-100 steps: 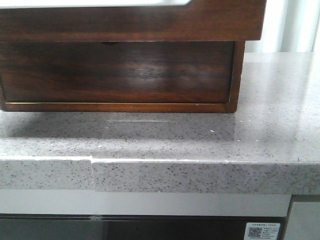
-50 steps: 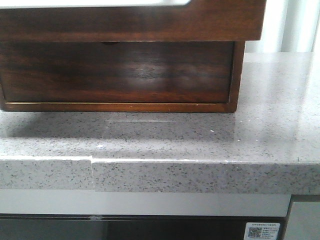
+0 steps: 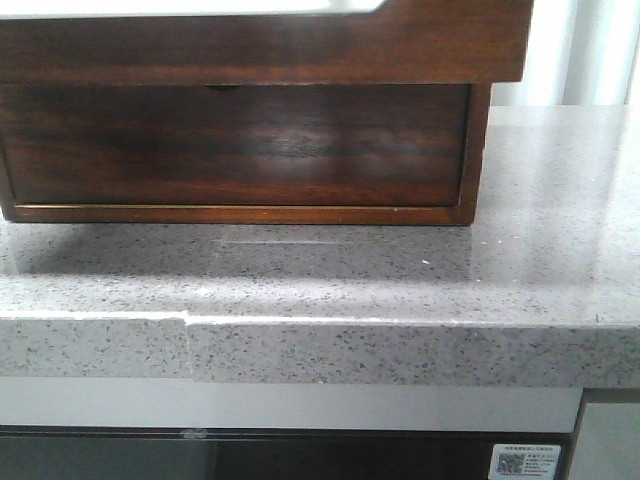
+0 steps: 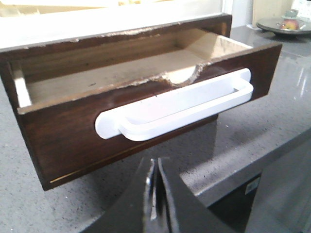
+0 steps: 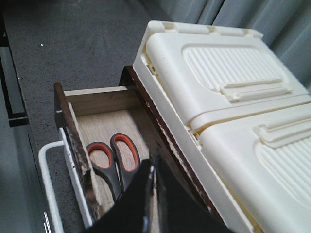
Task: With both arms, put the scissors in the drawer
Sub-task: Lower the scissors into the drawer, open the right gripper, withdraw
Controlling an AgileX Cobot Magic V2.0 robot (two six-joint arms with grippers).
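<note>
The scissors [image 5: 111,177] lie flat on the floor of the pulled-out drawer [image 5: 97,101], their grey, orange-lined loops toward its side wall and their blades hidden behind my right gripper [image 5: 154,170]. That gripper hovers over the drawer, shut, with nothing between its fingers. In the left wrist view the dark drawer front [image 4: 73,136] carries a white handle [image 4: 175,109]. My left gripper [image 4: 155,167] is shut just in front of and below that handle, apart from it. The front view shows only the drawer front [image 3: 260,45], with neither gripper in it.
Two cream plastic lidded boxes [image 5: 228,92] sit on top of the wooden cabinet. A lower drawer [image 3: 240,145] stays closed beneath. The cabinet stands on a grey speckled countertop [image 3: 400,280] whose front edge [image 3: 400,350] is near. A plate with fruit [image 4: 286,24] lies far off.
</note>
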